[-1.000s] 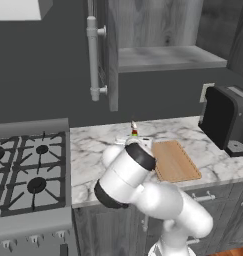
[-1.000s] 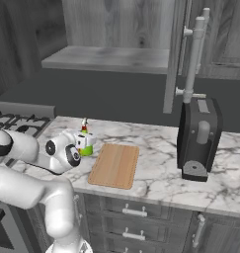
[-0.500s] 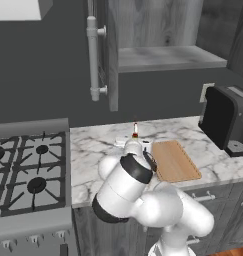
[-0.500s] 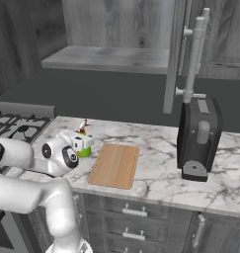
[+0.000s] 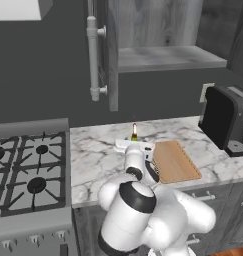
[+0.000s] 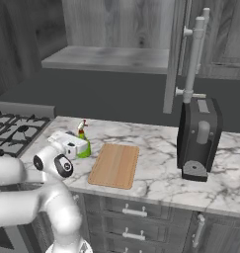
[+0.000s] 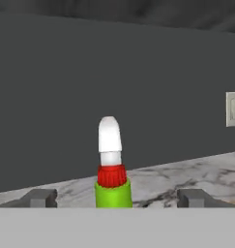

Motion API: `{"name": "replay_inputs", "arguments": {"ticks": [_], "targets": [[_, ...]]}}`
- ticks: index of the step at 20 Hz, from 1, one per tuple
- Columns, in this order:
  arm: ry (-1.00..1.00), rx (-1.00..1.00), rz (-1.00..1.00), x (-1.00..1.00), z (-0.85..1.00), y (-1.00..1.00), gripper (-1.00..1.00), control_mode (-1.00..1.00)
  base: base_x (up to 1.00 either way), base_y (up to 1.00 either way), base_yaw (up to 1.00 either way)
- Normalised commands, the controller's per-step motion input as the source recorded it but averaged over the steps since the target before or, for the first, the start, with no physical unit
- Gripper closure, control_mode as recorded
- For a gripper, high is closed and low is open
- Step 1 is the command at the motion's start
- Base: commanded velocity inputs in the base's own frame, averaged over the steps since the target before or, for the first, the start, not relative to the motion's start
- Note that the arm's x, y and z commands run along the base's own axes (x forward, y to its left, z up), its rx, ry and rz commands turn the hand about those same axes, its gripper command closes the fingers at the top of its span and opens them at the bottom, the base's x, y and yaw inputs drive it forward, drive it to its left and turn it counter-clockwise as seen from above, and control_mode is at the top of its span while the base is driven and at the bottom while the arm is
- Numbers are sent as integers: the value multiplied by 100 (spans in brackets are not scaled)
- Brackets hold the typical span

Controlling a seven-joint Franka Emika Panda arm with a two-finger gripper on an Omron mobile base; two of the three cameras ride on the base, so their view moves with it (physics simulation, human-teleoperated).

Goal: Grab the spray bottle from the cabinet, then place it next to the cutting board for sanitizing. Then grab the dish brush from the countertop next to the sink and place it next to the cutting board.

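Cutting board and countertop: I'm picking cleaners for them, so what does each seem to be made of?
The flat rectangular light tan cutting board looks like wood with a matt finish: fine lengthwise grain and a darker rim. The white countertop looks like polished marble, going by its grey veining, though a printed laminate would look alike.

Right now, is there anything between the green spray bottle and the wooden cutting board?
No. In the right base view, a narrow strip of bare countertop separates the spray bottle from the cutting board.

Kitchen, gas stove (image 5: 28, 175), marble countertop (image 6: 161, 173), wall cabinet (image 5: 158, 45)
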Motion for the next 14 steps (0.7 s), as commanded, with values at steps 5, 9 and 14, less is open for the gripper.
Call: {"name": "replay_inputs", "arguments": {"ticks": [5, 9, 14], "targets": [[-23, 10, 4, -37, 100, -26, -100, -100, 0, 0, 0], [-9, 12, 1, -30, 100, -46, -100, -100, 0, 0, 0], [7, 6, 0, -37, 100, -51, -100, -100, 0, 0, 0]]}}
